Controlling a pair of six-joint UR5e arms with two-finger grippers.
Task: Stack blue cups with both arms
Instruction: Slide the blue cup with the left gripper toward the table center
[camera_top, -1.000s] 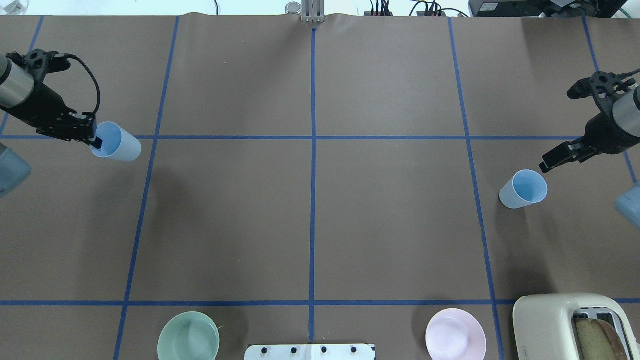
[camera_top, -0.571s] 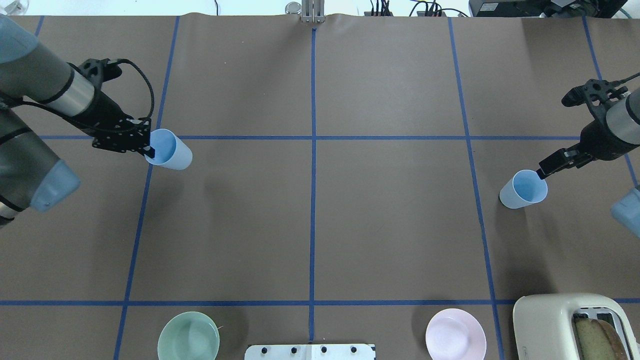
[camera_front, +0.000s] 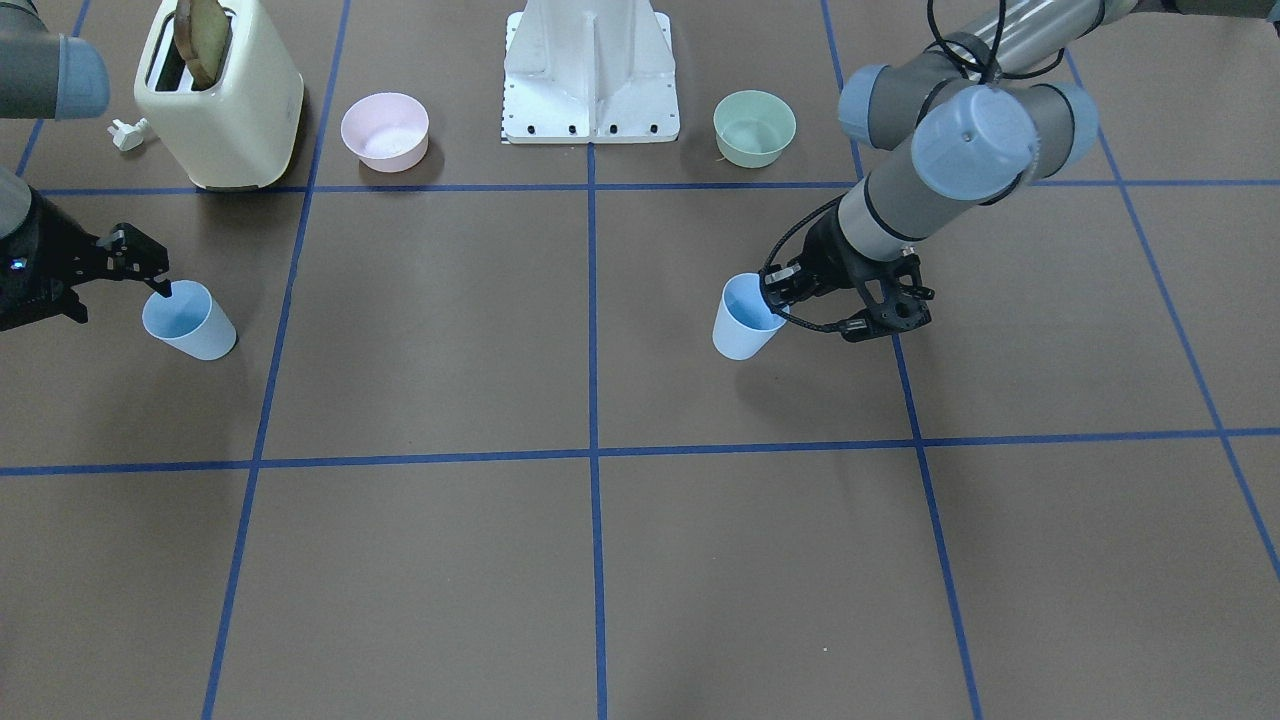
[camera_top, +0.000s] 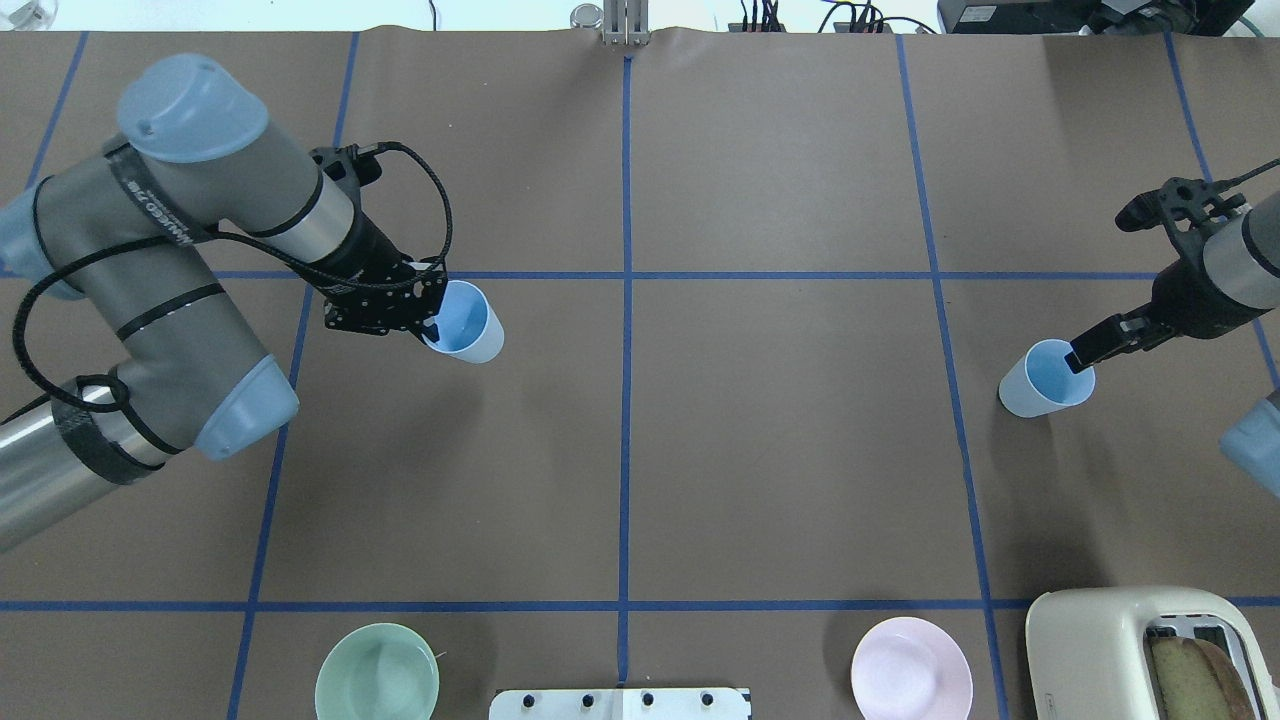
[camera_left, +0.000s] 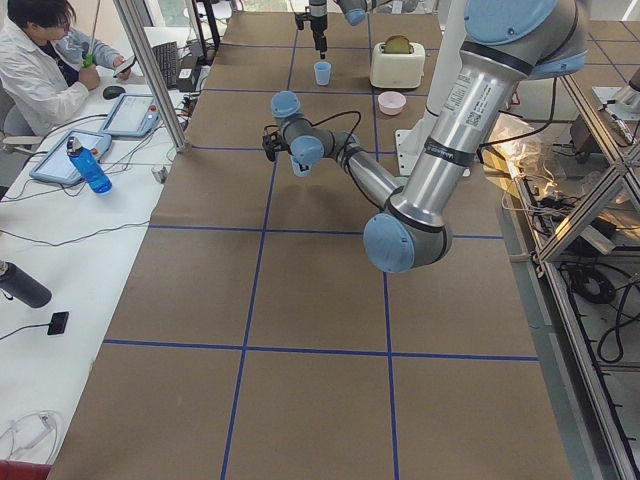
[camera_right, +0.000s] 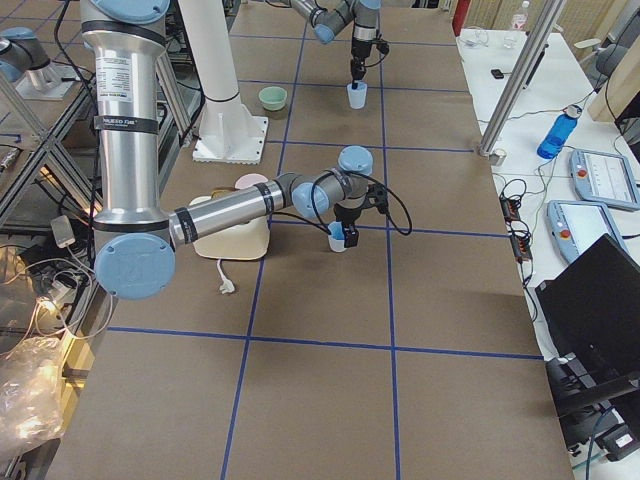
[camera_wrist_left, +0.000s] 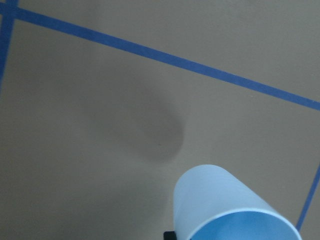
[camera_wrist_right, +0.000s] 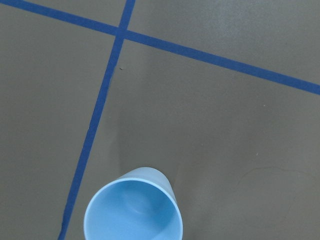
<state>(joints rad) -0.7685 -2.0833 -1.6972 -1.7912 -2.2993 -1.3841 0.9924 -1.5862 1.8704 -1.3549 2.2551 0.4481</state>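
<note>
One pale-blue cup (camera_top: 468, 322) hangs in my left gripper (camera_top: 432, 330), which is shut on its rim and holds it off the table, left of the centre line. It also shows in the front view (camera_front: 742, 322) and the left wrist view (camera_wrist_left: 225, 205). The second blue cup (camera_top: 1040, 385) stands upright on the table at the right, also seen in the front view (camera_front: 192, 322) and the right wrist view (camera_wrist_right: 132, 210). My right gripper (camera_top: 1082, 355) is open at that cup's far right rim, with one fingertip over its mouth. It does not grip the cup.
A cream toaster (camera_top: 1140, 650) with bread stands at the near right corner. A pink bowl (camera_top: 911, 668) and a mint-green bowl (camera_top: 377, 672) flank the white base mount (camera_front: 590, 75). An operator sits at a side desk (camera_left: 40, 60).
My left arm has carried its blue cup rightward toward the table's middle. My right gripper has barely moved at the standing cup's rim. That cup has not moved.
</note>
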